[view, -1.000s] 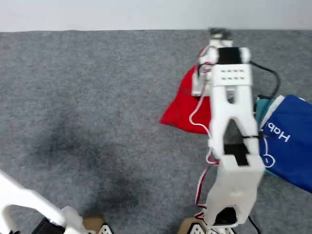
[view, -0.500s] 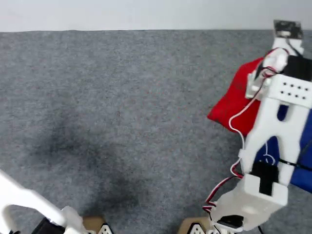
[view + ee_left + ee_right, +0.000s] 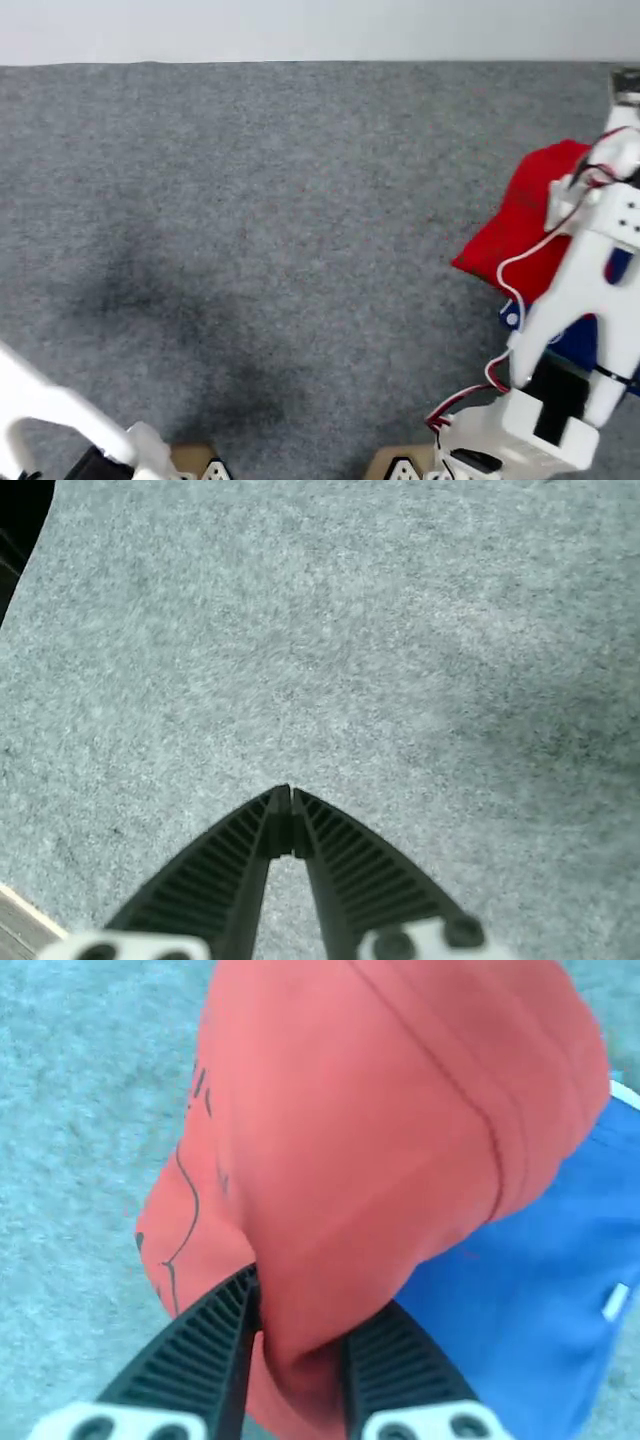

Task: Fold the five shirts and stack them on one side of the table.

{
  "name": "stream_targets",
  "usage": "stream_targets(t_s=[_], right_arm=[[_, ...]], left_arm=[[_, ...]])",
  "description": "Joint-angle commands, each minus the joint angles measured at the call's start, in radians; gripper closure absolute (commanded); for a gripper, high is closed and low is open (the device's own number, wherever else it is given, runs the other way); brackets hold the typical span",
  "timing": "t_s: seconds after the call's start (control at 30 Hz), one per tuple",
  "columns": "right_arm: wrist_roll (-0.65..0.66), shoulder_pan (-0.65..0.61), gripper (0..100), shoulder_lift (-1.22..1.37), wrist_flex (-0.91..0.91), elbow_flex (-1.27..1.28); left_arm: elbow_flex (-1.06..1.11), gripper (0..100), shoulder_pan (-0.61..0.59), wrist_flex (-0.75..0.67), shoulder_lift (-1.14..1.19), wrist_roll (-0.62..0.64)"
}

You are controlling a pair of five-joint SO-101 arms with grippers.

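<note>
right arm [image 3: 570, 300] stretched far out, wrist above the shirts | right pincer [image 3: 315, 1300] clenched on a fold of the red shirt [image 3: 380, 1110], cloth bunched between its fingers | blue shirt [image 3: 510, 1260] under the red one, just beyond the pincer | left pincer [image 3: 291, 795] clenched on nothing, tips touching, above bare grey mat [image 3: 400, 630] | left arm [image 3: 50, 405] low at the near corner
</note>
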Motion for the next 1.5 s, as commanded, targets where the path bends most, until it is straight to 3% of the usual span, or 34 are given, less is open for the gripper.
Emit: stream_targets(t_s=[0.0,0.33,0.43,0.57,0.67,0.87,1.07,1.27,1.47], right_arm=[[0.060,0.077,98.9,-0.056,0.035,-0.005],[0.244,0.263,97.1,0.105,0.005,-0.009],[0.293,0.305,89.2,0.160,-0.038,-0.014],[0.265,0.351,74.4,0.163,-0.033,-0.097],[0.229,0.346,70.4,0.163,0.031,-0.224],[0.222,0.266,75.7,0.120,0.036,-0.333],[0.227,0.251,99.5,0.182,0.035,-0.295],[0.315,0.321,99.1,0.334,-0.044,-0.299],[0.374,0.371,98.8,0.572,-0.295,-0.296]], left_arm=[[-0.004,100,0.018,-0.020,-0.020,-0.005],[-0.004,100,0.064,-0.020,-0.018,-0.005],[-0.002,100,0.064,-0.020,-0.017,-0.003],[-0.002,100,0.064,-0.020,-0.017,-0.003],[-0.002,100,0.064,-0.017,-0.017,-0.003],[-0.002,100,0.064,-0.014,-0.017,-0.003],[-0.002,100,0.064,-0.015,-0.017,-0.002],[-0.002,100,0.064,-0.014,-0.017,-0.002],[-0.002,100,0.064,-0.014,-0.018,-0.002]])
